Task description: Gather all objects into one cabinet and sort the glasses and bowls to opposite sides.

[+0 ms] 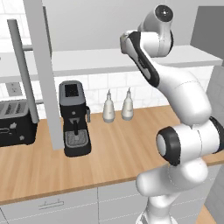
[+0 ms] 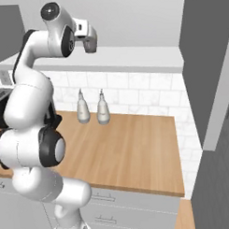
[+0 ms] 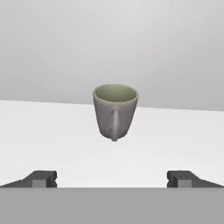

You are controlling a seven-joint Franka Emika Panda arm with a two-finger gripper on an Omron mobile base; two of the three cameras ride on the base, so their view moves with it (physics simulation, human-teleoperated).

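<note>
gripper (image 3: 112, 177) stood spread wide and empty, aimed at a grey-green mug (image 3: 115, 111) upright on the white cabinet shelf (image 3: 52, 131) straight ahead, handle facing the hand, apart.

Your arm (image 2: 30, 114) rises from the base, bends back at the elbow and reaches up level with the upper shelf (image 2: 133, 59). Your gripper (image 3: 112, 178) points horizontally over that shelf, jaws spread wide apart with nothing between the fingertips (image 3: 43, 178).
</note>
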